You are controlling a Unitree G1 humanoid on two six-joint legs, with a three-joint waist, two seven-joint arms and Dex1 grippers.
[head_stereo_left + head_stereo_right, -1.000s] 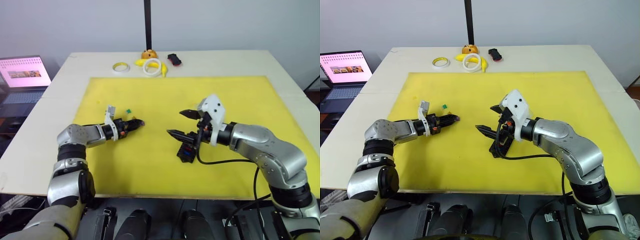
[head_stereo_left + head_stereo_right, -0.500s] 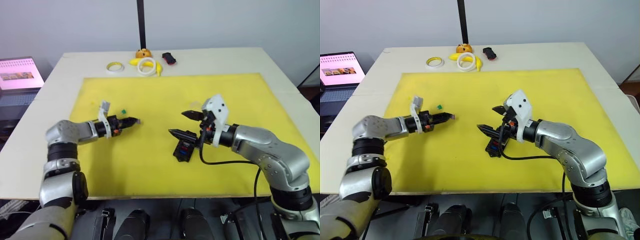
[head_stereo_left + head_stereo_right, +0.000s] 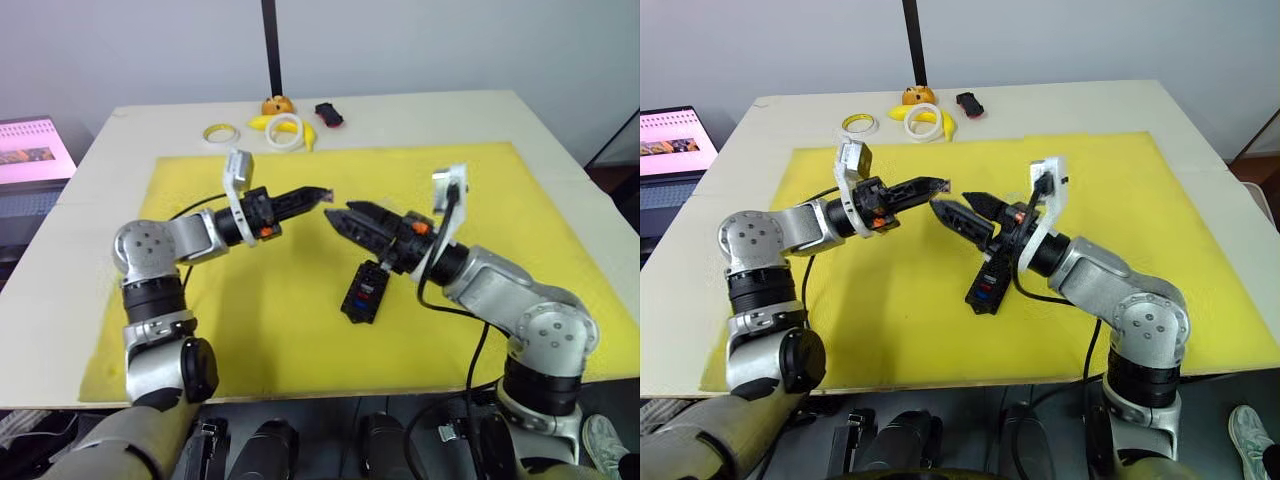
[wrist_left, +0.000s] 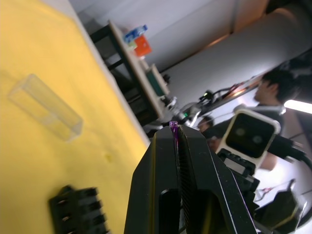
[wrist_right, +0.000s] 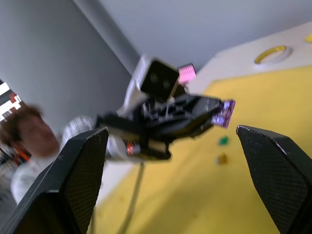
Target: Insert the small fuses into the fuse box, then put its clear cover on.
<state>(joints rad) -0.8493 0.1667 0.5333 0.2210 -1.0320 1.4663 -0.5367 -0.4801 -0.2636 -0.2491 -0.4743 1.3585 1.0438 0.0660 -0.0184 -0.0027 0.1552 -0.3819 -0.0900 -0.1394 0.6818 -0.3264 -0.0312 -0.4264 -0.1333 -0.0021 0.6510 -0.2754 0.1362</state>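
Observation:
My left gripper (image 3: 322,193) is lifted above the yellow mat (image 3: 250,300), shut on a tiny purple fuse (image 4: 173,125) at its tips. My right gripper (image 3: 338,212) faces it tip to tip, open, its fingers (image 5: 78,175) spread wide either side of that purple fuse (image 5: 224,113) without touching it. The black fuse box (image 3: 362,293) lies on the mat below my right gripper, with red and blue fuses in it. The clear cover (image 4: 45,106) rests on the mat beyond the fuse box (image 4: 80,209). A green fuse (image 5: 223,140) and a yellow fuse (image 5: 222,158) lie loose on the mat.
At the table's far edge sit two tape rings (image 3: 219,132) (image 3: 286,131), a banana (image 3: 262,122), an orange object (image 3: 275,104) and a small black-and-red object (image 3: 327,114). A laptop (image 3: 30,155) stands off to the left. A person (image 4: 273,85) is in the background.
My left gripper has risen off the mat and swung right with the purple fuse. My right gripper has lifted and turned to face it. The head camera has shifted.

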